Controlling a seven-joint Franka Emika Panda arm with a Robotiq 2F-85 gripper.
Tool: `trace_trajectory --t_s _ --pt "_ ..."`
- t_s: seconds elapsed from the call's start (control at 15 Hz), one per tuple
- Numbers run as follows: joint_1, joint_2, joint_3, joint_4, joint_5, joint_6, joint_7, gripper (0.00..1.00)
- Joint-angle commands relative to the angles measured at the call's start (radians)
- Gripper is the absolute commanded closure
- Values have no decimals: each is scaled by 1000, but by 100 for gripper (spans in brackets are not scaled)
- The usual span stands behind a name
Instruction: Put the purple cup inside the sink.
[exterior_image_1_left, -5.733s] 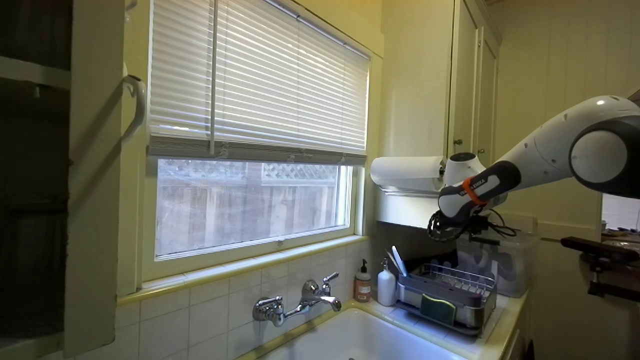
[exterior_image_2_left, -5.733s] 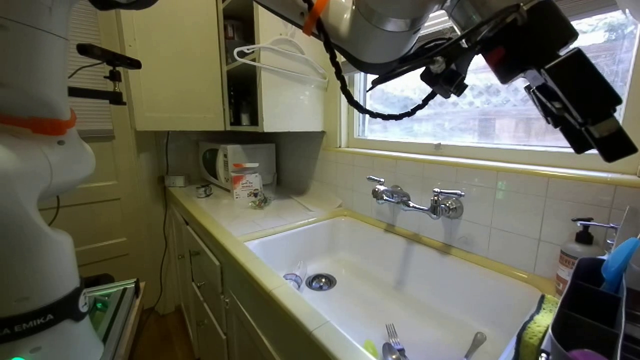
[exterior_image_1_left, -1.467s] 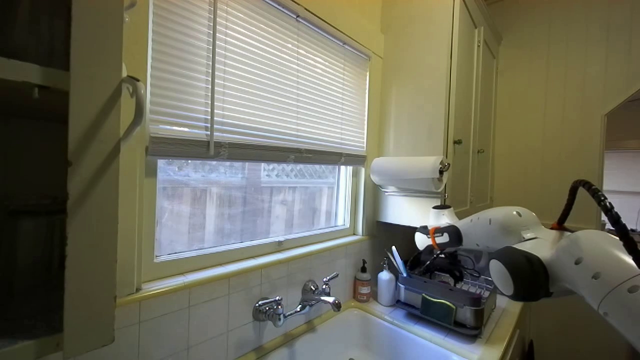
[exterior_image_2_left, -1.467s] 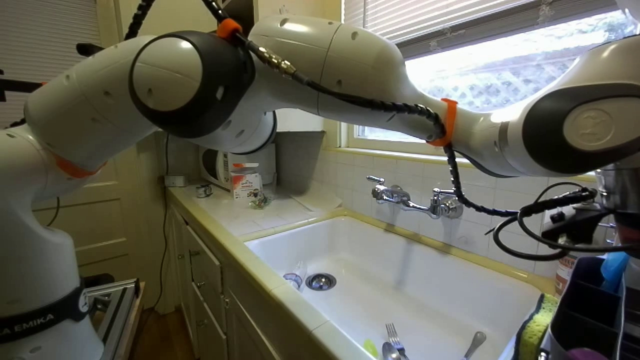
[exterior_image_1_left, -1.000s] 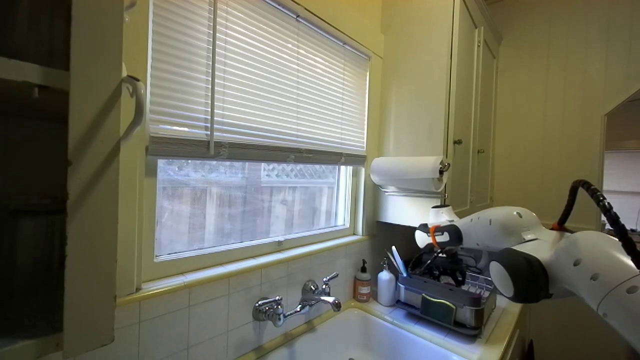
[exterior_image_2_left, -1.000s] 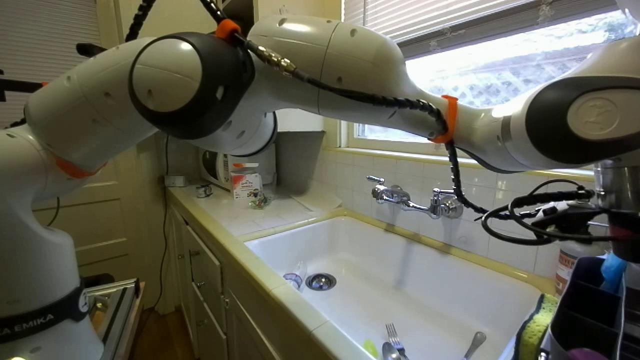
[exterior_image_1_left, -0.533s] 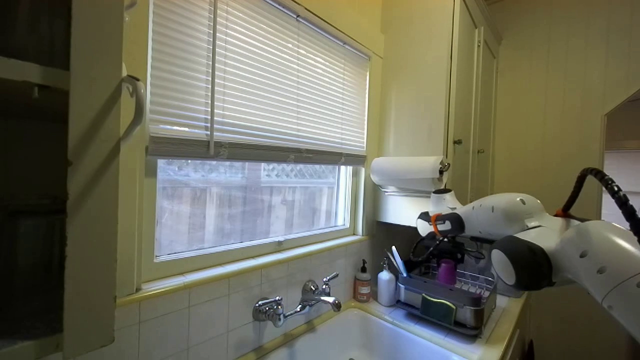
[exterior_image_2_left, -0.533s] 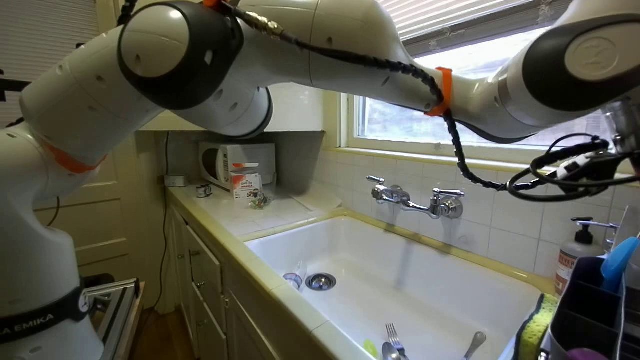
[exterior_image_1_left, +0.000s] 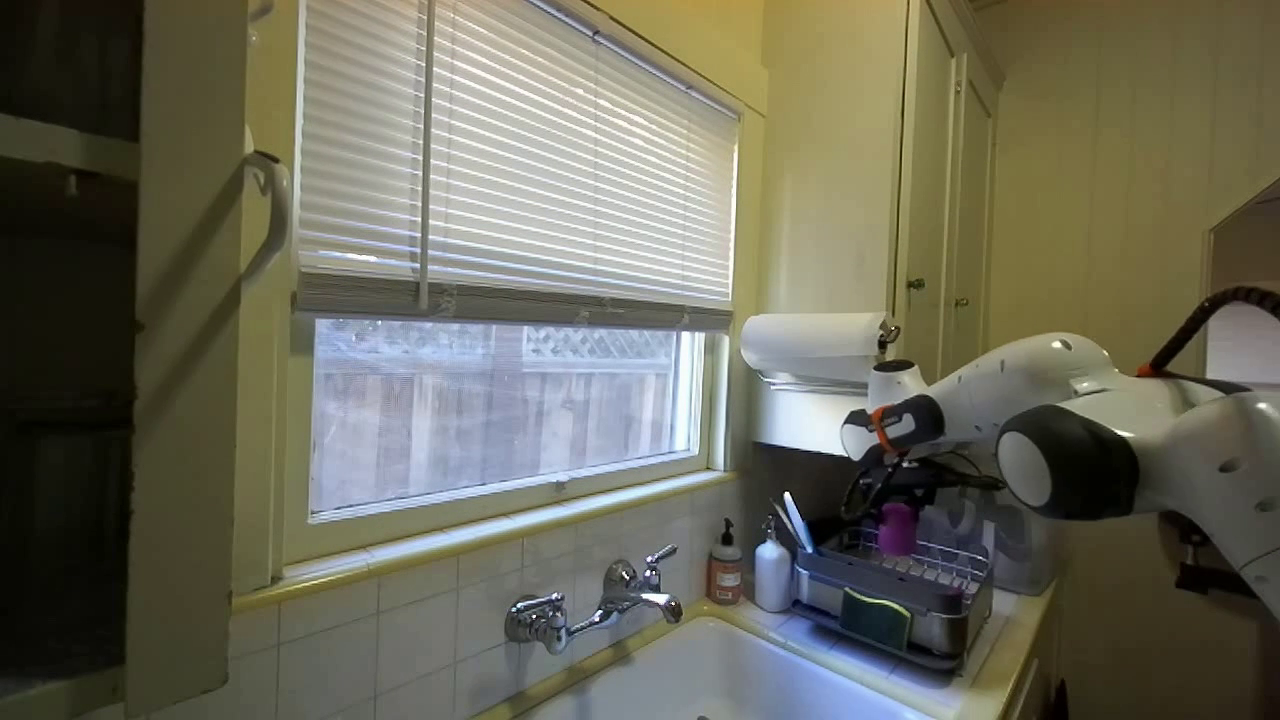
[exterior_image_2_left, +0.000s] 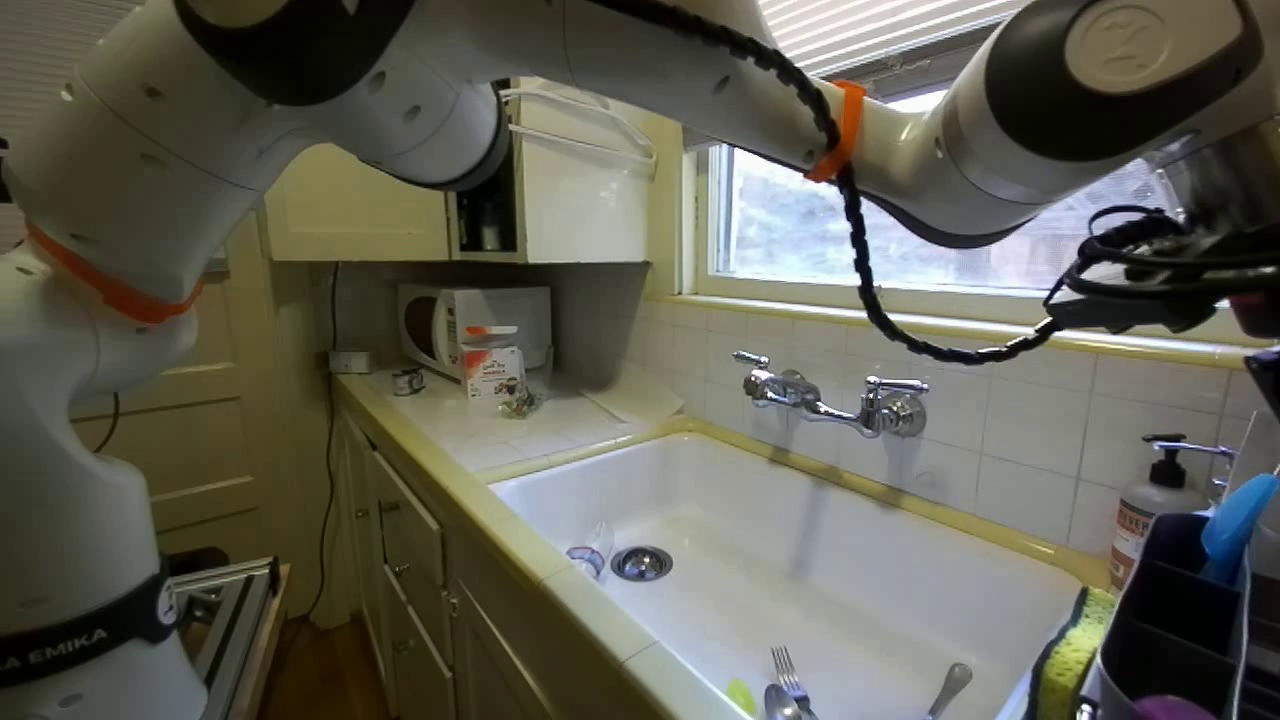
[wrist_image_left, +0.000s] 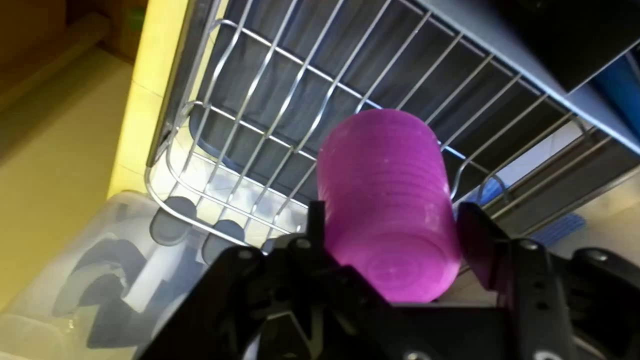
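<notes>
My gripper (wrist_image_left: 394, 220) is shut on the purple cup (wrist_image_left: 385, 170), one black finger on each side of it. The cup's closed base faces the wrist camera and its mouth points away, down toward the rack; its inside is hidden. In an exterior view the purple cup (exterior_image_1_left: 897, 528) hangs just above the dish rack, beneath the wrist. The white sink (exterior_image_2_left: 850, 545) lies beside the rack, apart from the cup. The held cup is in view in that picture.
The grey dish rack (exterior_image_1_left: 925, 592) stands on the counter with a sponge (exterior_image_2_left: 1075, 650) on its side. Soap bottles (exterior_image_1_left: 725, 575) and a chrome faucet (exterior_image_2_left: 840, 412) line the wall. A fork (exterior_image_2_left: 789, 680) and spoons lie in the sink. A clear bin (exterior_image_1_left: 1022, 550) is behind the rack.
The arm has risen over the last second, lifting the cup from within the rack, where it was hidden, to above it. The jaws have closed around it.
</notes>
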Motion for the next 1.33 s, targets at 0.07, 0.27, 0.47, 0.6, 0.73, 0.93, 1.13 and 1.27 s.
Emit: trace_trajectory --t_s 0.07,0.27,0.47,0.6,0.73,0.93,1.13,1.27 --pt "47 -208 57 -282 -27 64 -207 58" --pt "99 -309 80 -411 -69 38 -292 58" --pt "167 -415 97 -550 -148 11 -332 58" --pt "210 -482 123 -649 -183 -10 -348 58" --pt "240 -494 163 -681 -176 -63 -371 58" --pt "247 -458 180 -631 -158 -116 -355 58" --pt "256 -457 187 -629 -158 -130 -349 33" --pt "248 -457 182 -627 -157 -130 -350 33"
